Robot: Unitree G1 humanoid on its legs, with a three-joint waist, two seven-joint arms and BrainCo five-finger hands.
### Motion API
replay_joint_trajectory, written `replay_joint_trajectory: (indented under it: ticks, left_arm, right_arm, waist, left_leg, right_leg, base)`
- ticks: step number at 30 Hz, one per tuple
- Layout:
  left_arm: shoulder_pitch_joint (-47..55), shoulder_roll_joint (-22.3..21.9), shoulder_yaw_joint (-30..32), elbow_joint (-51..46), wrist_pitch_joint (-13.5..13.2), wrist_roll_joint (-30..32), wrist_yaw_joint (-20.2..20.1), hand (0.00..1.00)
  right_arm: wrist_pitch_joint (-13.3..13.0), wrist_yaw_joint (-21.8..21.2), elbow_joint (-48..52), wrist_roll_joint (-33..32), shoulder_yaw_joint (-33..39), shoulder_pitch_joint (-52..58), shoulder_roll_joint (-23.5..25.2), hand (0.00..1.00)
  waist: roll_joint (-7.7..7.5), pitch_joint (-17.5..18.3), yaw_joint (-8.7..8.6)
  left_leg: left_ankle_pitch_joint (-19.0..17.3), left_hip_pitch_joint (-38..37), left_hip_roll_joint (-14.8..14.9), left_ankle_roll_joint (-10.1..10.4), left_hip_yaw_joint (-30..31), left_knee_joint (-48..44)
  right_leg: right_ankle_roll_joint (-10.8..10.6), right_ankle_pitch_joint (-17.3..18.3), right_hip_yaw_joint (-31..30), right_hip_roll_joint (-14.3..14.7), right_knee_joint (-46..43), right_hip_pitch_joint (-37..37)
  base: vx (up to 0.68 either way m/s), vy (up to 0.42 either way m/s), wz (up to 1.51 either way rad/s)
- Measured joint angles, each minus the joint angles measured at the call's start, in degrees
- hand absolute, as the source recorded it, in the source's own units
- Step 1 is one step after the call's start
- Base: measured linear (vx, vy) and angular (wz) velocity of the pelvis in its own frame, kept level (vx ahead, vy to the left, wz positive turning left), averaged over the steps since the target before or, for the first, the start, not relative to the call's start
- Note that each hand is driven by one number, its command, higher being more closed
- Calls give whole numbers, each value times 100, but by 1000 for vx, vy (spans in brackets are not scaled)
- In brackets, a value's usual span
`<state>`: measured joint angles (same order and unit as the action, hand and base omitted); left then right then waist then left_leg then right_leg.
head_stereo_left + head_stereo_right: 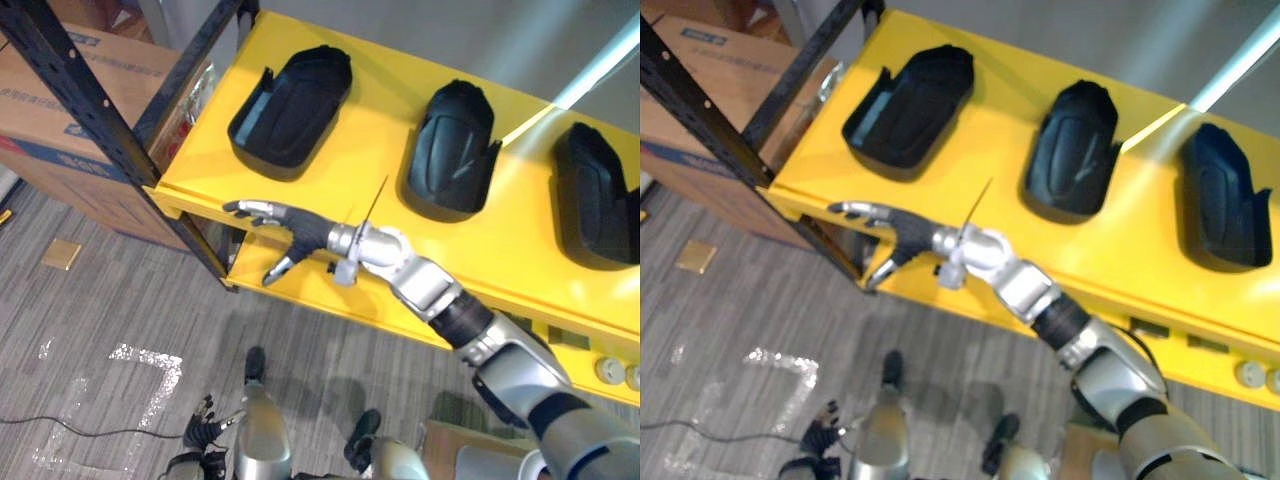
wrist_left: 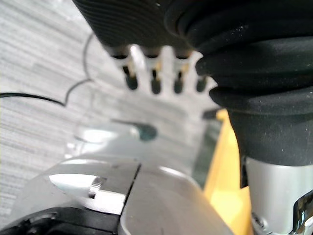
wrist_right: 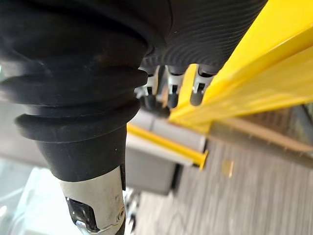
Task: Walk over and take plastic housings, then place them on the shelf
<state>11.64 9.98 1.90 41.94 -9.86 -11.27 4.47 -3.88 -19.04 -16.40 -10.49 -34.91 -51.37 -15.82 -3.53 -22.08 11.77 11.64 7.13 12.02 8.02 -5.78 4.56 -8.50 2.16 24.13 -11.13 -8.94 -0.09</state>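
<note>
Three black plastic housings lie in a row on the yellow shelf: one at the left, one in the middle, one at the right. My right hand reaches in from the lower right and hovers at the shelf's front edge, just below the left housing. Its fingers are spread and straight, holding nothing. My left hand hangs low over the floor with relaxed fingers, also empty.
A black upright post frames the shelf's left end, with a cardboard box behind it. A lower yellow shelf runs beneath. A small brown square lies on the grey carpet. Two white round caps sit at the lower right.
</note>
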Motion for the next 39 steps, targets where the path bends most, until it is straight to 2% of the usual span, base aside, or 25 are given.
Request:
replay_joint_trajectory:
  ticks: [6, 10, 14, 18, 23, 28, 33, 35, 39]
  left_arm:
    - [-42, -157, -66, -35, 4, -13, 53, 0]
    - [-39, -156, -89, -62, 8, -18, 54, 0]
    - [-40, -171, -99, -224, 35, -21, 48, 0]
    - [-39, -198, -98, -260, 61, -19, 47, 0]
    - [-37, -197, -104, -258, 122, -19, 43, 0]
    - [-37, -184, -233, -257, 122, -19, 41, 0]
    - [-37, -189, -268, -258, 120, -18, 42, 0]
    - [-37, -190, -263, -258, 119, -17, 44, 0]
    - [-30, -188, -257, -240, 121, -7, 99, 0]
  right_arm:
    - [-245, 564, -392, 248, 249, -58, 197, 0]
    - [-276, 908, -883, 340, 484, -170, 291, 0]
    - [-344, 925, -1190, 344, 604, -356, 299, 0]
    - [-477, 910, -1381, 355, 613, -515, 290, 0]
    - [-490, 944, -1462, 575, 607, -514, 300, 0]
    - [-672, 1100, -1644, 683, 597, -530, 325, 0]
    - [-799, 985, -1672, 682, 595, -532, 305, 0]
    - [-837, 919, -1449, 760, 596, -530, 257, 0]
    - [-879, 734, 420, 965, 615, -516, 79, 0]
  waist:
    - [169, -100, -5]
    - [285, -166, -4]
    - [307, -264, 5]
    - [394, -333, 1]
    - [400, -336, 1]
    - [412, -343, 1]
    - [411, -345, -4]
    - [398, -352, -13]
    - [361, -373, -47]
  left_leg:
    - [-11, 4, -53, -18, 109, -1]
    - [-8, 62, -112, -30, 200, -3]
    - [-4, 93, -114, -21, 234, -59]
    - [-24, 96, -115, -51, 236, -107]
    - [-39, 91, -115, -74, 255, -113]
    - [-40, 87, -115, -75, 261, -113]
    - [-40, 86, -115, -75, 259, -108]
    - [-36, 76, -114, -70, 253, -102]
    - [-25, -106, -108, -50, 189, -9]
  right_leg:
    - [4, 228, 109, -106, -298, -41]
    - [-16, 314, 158, -179, -440, -96]
    - [-15, 316, 213, -184, -455, -77]
    - [-11, 331, 217, -187, -474, -62]
    - [16, 430, 229, -208, -577, -74]
    - [21, 462, 231, -221, -626, -85]
    - [19, 462, 228, -221, -623, -85]
    - [-2, 450, 219, -220, -622, -82]
    - [-18, 438, 173, -210, -570, 41]
  base:
    - [2, -15, 10]
    - [-3, -13, 10]
    - [10, -16, 7]
    - [0, 0, 0]
    - [-8, -8, 1]
    - [0, 0, 0]
    - [0, 0, 0]
    - [0, 0, 0]
    - [15, -23, -7]
